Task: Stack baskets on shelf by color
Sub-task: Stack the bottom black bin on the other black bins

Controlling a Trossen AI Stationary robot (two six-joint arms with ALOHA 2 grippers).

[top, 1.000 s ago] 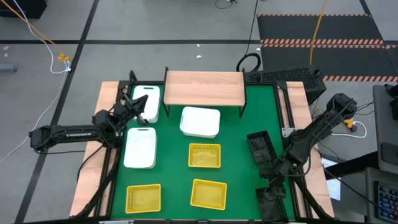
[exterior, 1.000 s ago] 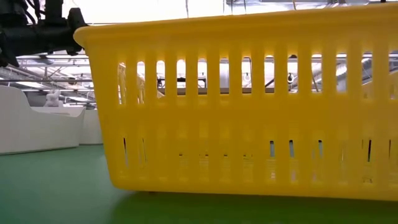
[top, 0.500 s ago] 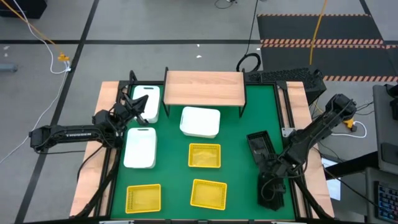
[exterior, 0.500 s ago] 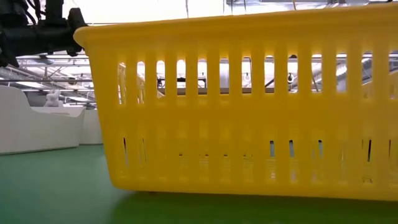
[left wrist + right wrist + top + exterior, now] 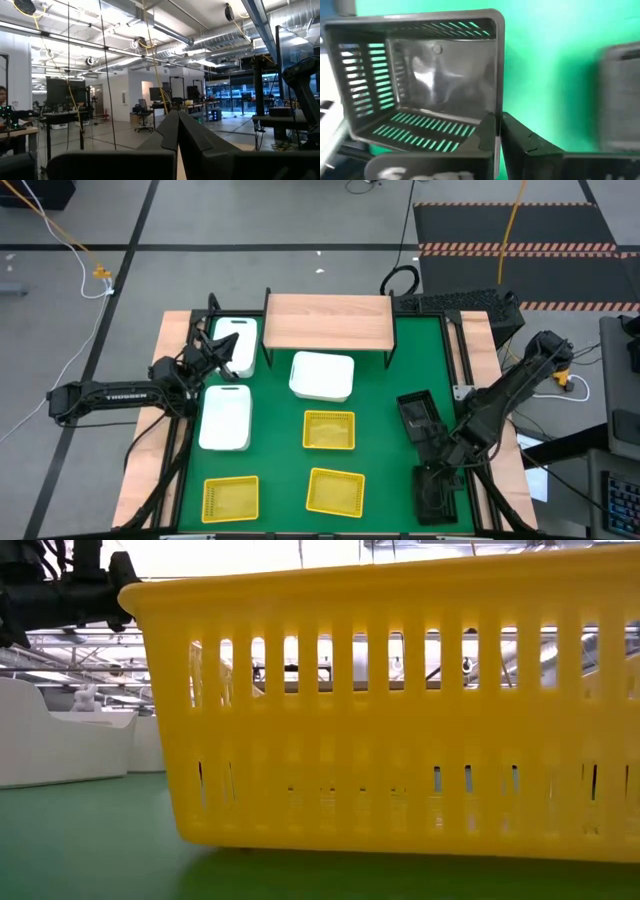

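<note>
My right gripper (image 5: pixel 432 448) was low over the right side of the green mat (image 5: pixel 380 440), its fingers (image 5: pixel 487 131) pinched together on the wall of a black basket (image 5: pixel 420 80), which hung tipped in my grasp with its slotted sides and glossy floor facing my wrist. A second black basket (image 5: pixel 417 415) lay on the mat just beyond it, toward the far edge.

My left gripper (image 5: pixel 222 352) waited by the left edge, above a white basket (image 5: pixel 235 343) near the far left corner; its fingers (image 5: pixel 172 131) were pressed together and empty.

The shelf (image 5: pixel 328 322) stood at the middle of the far edge, its board bare. A white basket (image 5: pixel 322 376) sat just in front of it, and a third white one (image 5: pixel 225 416) lay near the left edge. Three yellow baskets rested toward the near edge: one mid-mat (image 5: pixel 329 430), one in front of it (image 5: pixel 334 490), one by the near left corner (image 5: pixel 231 498). The low camera was filled by a yellow basket wall (image 5: pixel 400 710).
</note>
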